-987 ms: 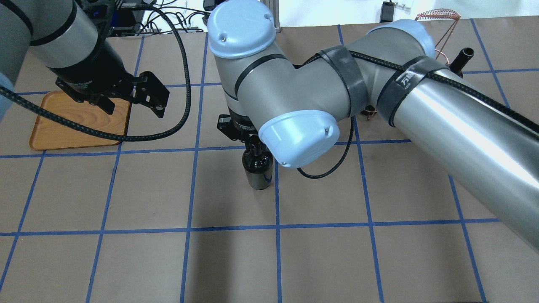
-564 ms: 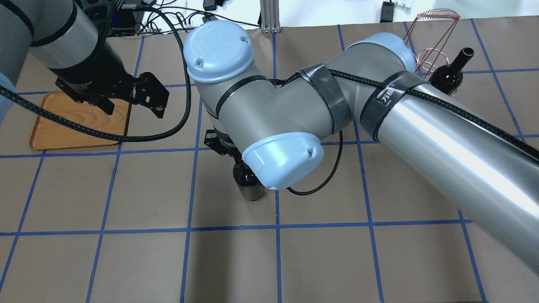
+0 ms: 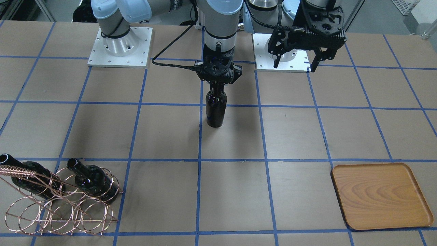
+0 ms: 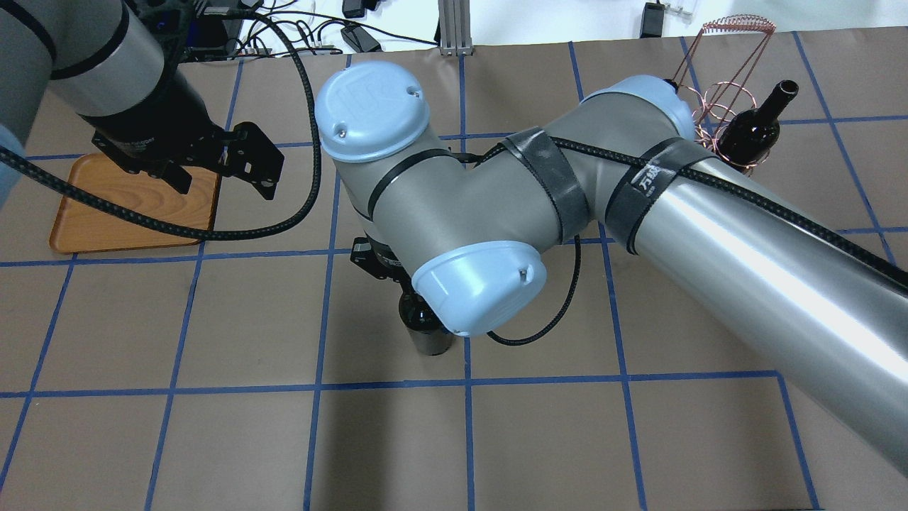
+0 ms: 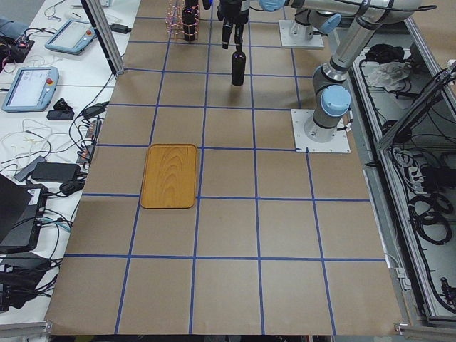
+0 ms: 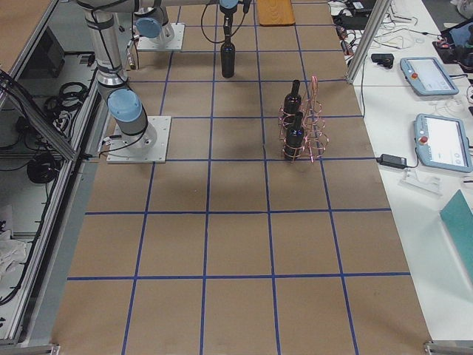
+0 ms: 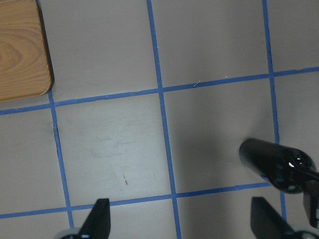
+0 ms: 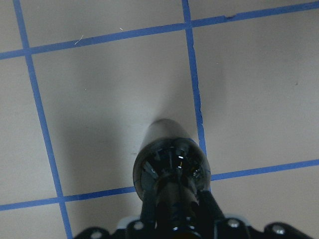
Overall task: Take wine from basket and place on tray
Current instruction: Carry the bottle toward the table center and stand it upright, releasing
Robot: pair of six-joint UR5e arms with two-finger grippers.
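My right gripper [image 3: 218,79] is shut on the neck of a near-black wine bottle [image 3: 215,110] and holds it upright over the table's middle; I cannot tell if its base touches the paper. In the overhead view my right wrist hides most of this bottle [image 4: 430,335]. The right wrist view looks down on the bottle [image 8: 169,159]. My left gripper [image 3: 294,66] is open and empty, near the robot's base. It also shows in the overhead view [image 4: 223,181], beside the wooden tray [image 4: 106,223]. The empty tray [image 3: 380,196] lies far from the bottle. The copper wire basket [image 3: 58,208] holds two more bottles [image 3: 90,177].
The table is brown paper with a blue tape grid. The left wrist view shows the held bottle [image 7: 279,162] at the right and the tray's corner [image 7: 22,55] at the top left. Cables and devices lie beyond the table's far edge [image 4: 284,35].
My right arm has carried the bottle to the left and nearer to the robot's side of the table. The left arm has not moved.
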